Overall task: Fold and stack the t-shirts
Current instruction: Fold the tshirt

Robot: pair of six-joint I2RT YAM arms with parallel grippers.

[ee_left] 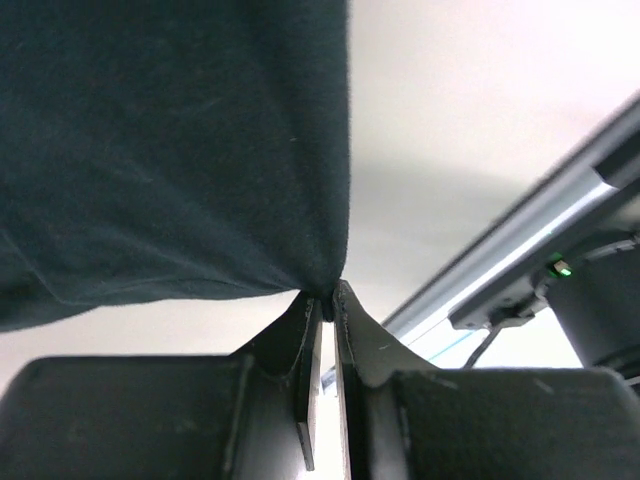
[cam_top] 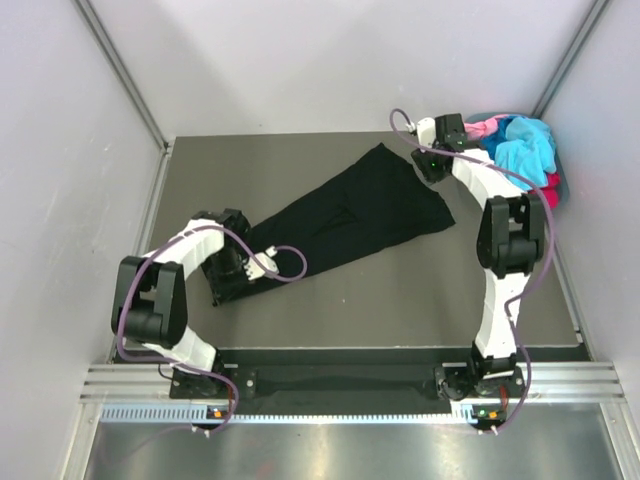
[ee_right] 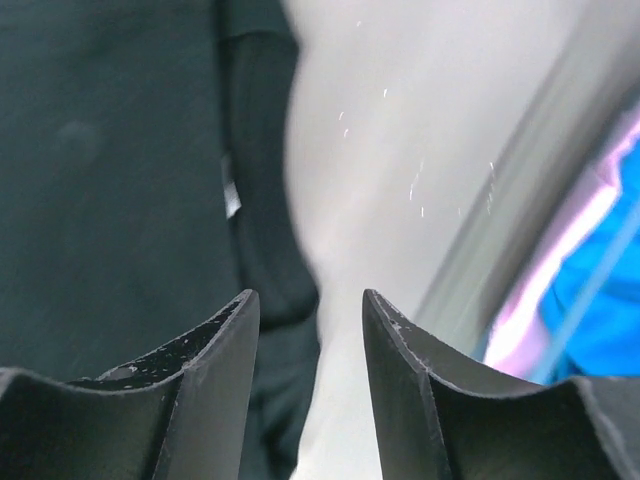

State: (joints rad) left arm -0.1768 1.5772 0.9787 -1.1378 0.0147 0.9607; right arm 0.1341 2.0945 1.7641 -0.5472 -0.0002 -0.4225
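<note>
Toward lower left of the worktop, our left claw (ee_left: 328, 296) clamps the black t-shirt (cam_top: 350, 220). Our right claw (ee_right: 310, 302), jaws apart at upper right, should grip it next for spreading.

A dark grey table (cam_top: 400, 290) stands between white walls (cam_top: 60, 150), with an aluminium rail (cam_top: 580, 380) along its near edge.

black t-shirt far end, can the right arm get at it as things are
Probably yes: the right gripper stands open at the edge of the black t-shirt, with nothing between them; the coloured shirts lie on its other side.
</note>
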